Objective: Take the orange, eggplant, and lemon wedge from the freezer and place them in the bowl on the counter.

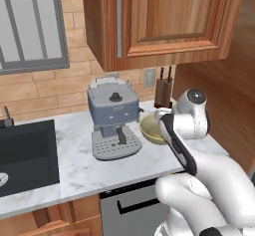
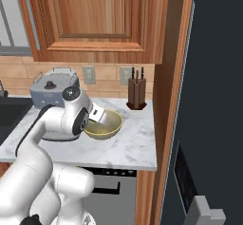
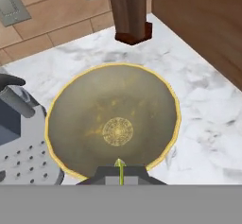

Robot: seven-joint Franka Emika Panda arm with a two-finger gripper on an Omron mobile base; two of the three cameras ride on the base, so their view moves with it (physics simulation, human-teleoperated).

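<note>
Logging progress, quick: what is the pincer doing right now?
Pincer: shut on a thin yellow-green sliver, over the bowl.

- The white robot arm (image 1: 199,180) rises from the lower right of the left base view, bends at a rounded elbow, and reaches forward and down.
- In the right base view its dark-jointed wrist (image 2: 76,110) tilts downward.
- The gripper (image 3: 120,170) points steeply down; its two dark finger tips are pressed together, with a thin yellow-green sliver showing between them.
</note>
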